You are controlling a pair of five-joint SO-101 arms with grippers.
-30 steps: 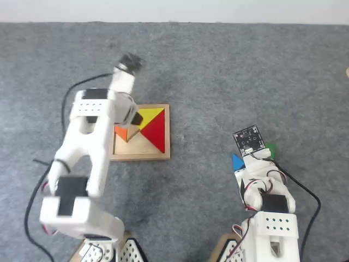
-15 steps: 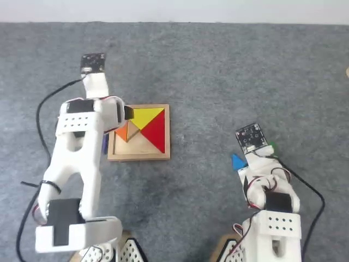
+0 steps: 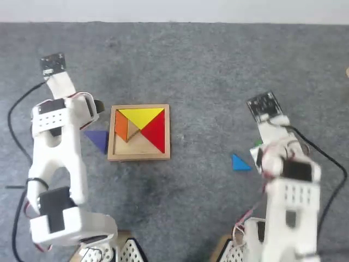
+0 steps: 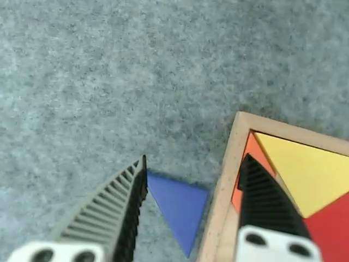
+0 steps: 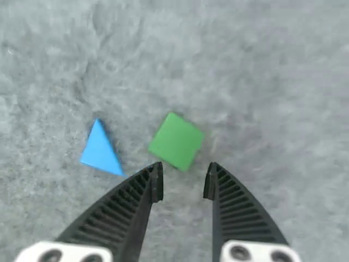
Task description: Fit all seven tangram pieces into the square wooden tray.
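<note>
Left hand (image 4: pixel 195 161) has been swung off the tray (image 3: pixel 139 157) and is now held wide open and empty above the dark blue triangle (image 4: pixel 180 210), which lies on the worktop (image 3: pixel 207 71) just beside the tray's rim; a pick is judged next. Right hand (image 5: pixel 184 166), partly open and empty, is held over the green square (image 5: pixel 176 142)

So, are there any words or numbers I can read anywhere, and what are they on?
None can be read.
The wooden tray, the dark blue triangle, the light blue triangle and the green square are plain, with no print.
The dark board on the left arm and the dark board on the right arm carry marks too small to read.
</note>
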